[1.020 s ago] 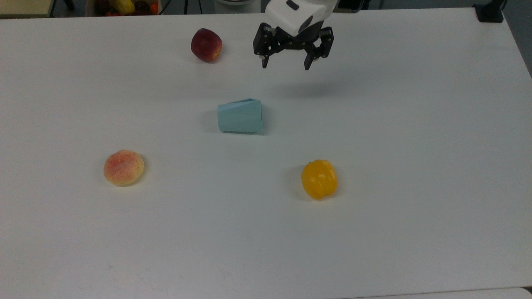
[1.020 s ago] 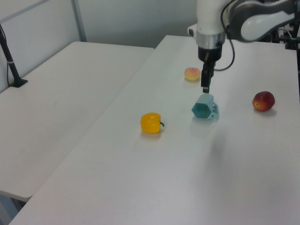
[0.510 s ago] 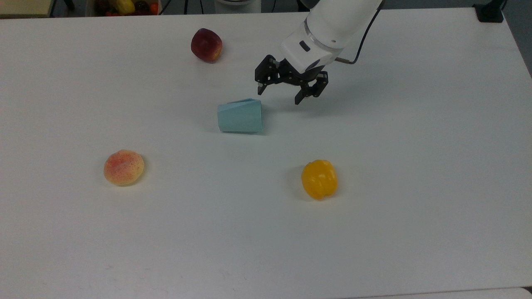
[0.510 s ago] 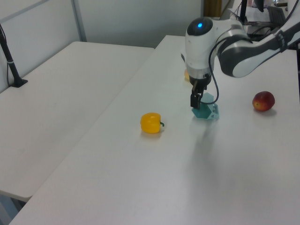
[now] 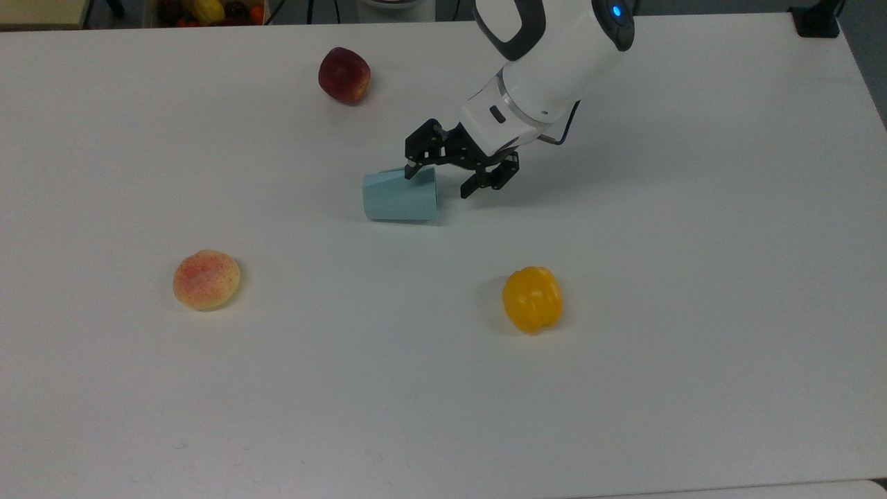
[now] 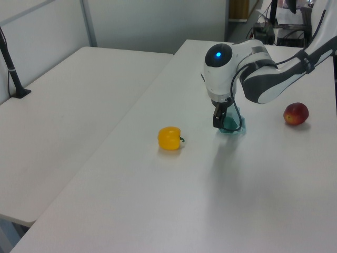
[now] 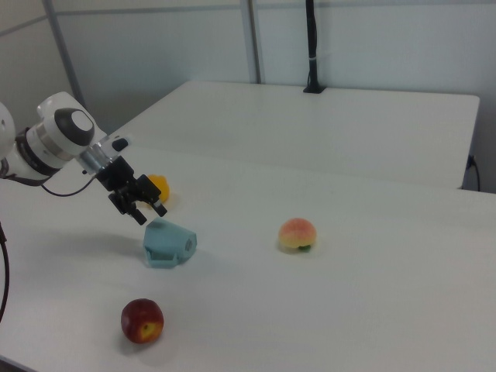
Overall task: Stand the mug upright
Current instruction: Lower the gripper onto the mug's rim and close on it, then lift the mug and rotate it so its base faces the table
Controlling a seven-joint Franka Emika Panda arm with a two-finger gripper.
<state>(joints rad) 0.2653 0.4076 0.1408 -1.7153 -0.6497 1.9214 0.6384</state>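
Since the earlier frame the arm has swung down toward the worktop [image 5: 693, 277], bringing the tool [image 5: 443, 179], fingers spread and empty, beside the mug [image 5: 400, 196], which lies on its side mid-worktop. One finger seems to touch the rim; straddle that wall squarely before closing.

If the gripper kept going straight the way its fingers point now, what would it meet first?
Most likely the mug: the open gripper angles down toward its wide end, one fingertip already over the rim in the top view. Depth is unclear, so it might meet the table beside it.

mug [image 6: 231, 123] mostly hidden behind the arm, perhaps its open end
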